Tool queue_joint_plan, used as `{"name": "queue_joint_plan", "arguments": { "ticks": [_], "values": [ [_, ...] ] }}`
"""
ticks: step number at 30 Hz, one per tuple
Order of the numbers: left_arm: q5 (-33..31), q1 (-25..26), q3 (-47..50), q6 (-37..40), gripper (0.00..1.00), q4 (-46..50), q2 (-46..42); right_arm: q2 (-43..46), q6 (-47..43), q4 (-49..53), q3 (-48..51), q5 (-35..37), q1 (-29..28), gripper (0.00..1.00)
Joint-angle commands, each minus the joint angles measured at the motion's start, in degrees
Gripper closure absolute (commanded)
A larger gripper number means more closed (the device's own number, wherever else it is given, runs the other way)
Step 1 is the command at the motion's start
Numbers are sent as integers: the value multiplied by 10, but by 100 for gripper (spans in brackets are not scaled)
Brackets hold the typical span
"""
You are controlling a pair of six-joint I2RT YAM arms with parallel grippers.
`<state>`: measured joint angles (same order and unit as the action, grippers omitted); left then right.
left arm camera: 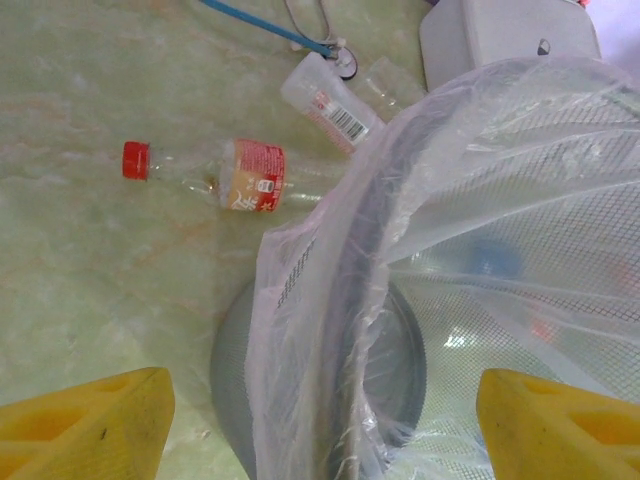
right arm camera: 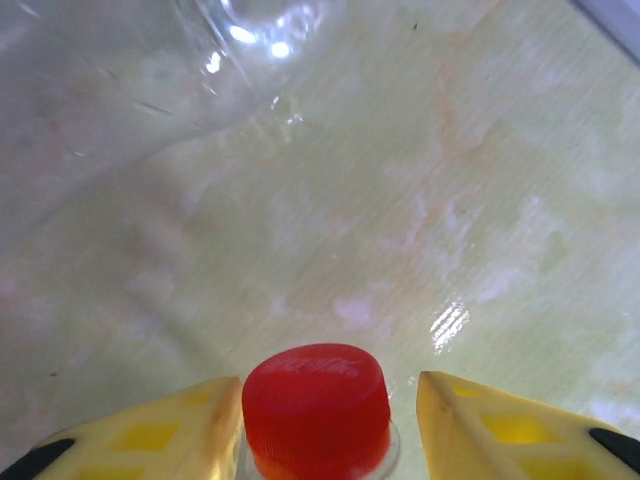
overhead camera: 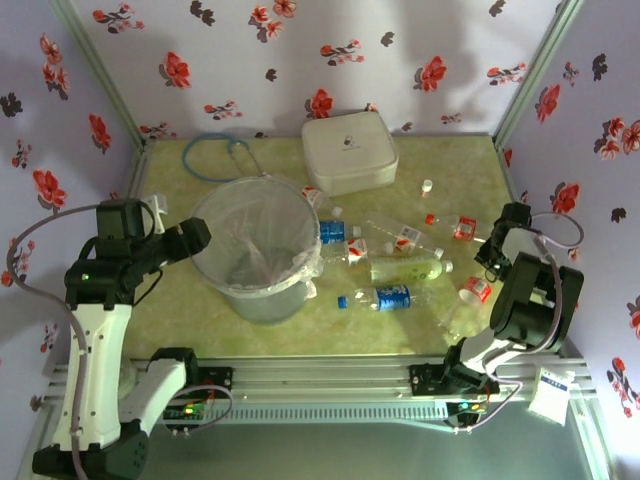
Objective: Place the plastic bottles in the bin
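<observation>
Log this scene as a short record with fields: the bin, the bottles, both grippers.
bin: grey, lined with a clear bag, upright
bottles: several lying scattered to the right of the bin
nearest the arms: red-labelled bottle, on its side
left gripper: open wide over the bin's rim, holding nothing
right gripper: fingers close on either side of the red-capped bottle; a firm grip is not certain
white box: behind the bin, closed

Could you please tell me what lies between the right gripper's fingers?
A bottle's red cap sits between the right gripper's yellow fingers, as the right wrist view shows. A sliver of table shows beside it on one side.
</observation>
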<state>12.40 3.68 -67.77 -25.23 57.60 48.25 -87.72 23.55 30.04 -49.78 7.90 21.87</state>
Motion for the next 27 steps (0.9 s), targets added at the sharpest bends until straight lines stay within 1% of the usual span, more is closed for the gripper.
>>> {"name": "queue_joint_plan", "arguments": {
  "ticks": [1, 4, 6, 7, 9, 11, 15, 18, 22, 24, 27],
  "values": [
    [-9, 10, 8, -10, 21, -20, 0, 52, -8, 34, -12, 10, 5, 55],
    [-9, 16, 13, -14, 21, -34, 3, 104, -7, 47, -15, 11, 5, 59],
    [-10, 19, 16, -16, 21, -41, 9, 119, -9, 62, -24, 10, 5, 57],
    [-10, 21, 16, -15, 21, -42, 10, 116, -11, 72, -30, 6, 5, 51],
    [-9, 23, 17, -14, 20, -43, 11, 100, -12, 85, -33, -10, 5, 35],
    [-11, 24, 17, -12, 20, -43, 11, 76, -12, 93, -33, -21, 5, 28],
    [-16, 24, 14, -5, 20, -38, 14, 39, -9, 79, -19, -45, 5, 27],
    [-18, 24, 15, -5, 20, -38, 17, 18, -5, 59, -9, -47, 5, 26],
    [-18, 25, 18, -6, 20, -42, 18, -31, -6, 45, -7, -51, 5, 27],
    [-18, 25, 19, -8, 20, -45, 17, -50, -7, 37, -3, -48, 5, 28],
    [-18, 26, 22, -9, 20, -48, 18, -60, -5, 20, 10, -48, 5, 35]
  ]
}}
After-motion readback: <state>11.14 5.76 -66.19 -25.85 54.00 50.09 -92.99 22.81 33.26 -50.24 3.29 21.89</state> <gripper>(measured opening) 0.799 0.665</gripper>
